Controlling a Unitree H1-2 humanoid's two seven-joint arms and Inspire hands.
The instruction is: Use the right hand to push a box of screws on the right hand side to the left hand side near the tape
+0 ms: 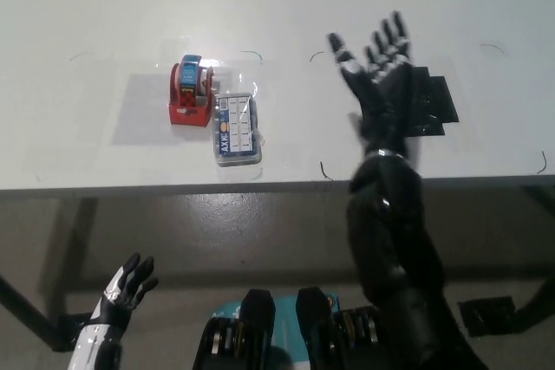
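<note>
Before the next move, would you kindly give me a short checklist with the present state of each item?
1. Box of screws beside the tape dispenser: ok, their sides look touching.
2. Right hand clear of the box: ok, open, over the black mat.
3. Box fully on the table: ok, near the front edge.
4. Left hand out of the way: ok, open, in front of the table.
5. Box lid closed: cannot tell.

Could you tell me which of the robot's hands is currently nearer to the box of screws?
The right hand, open above the table to the right of the box of screws. The left hand is open well in front of the table edge, at lower left.
</note>
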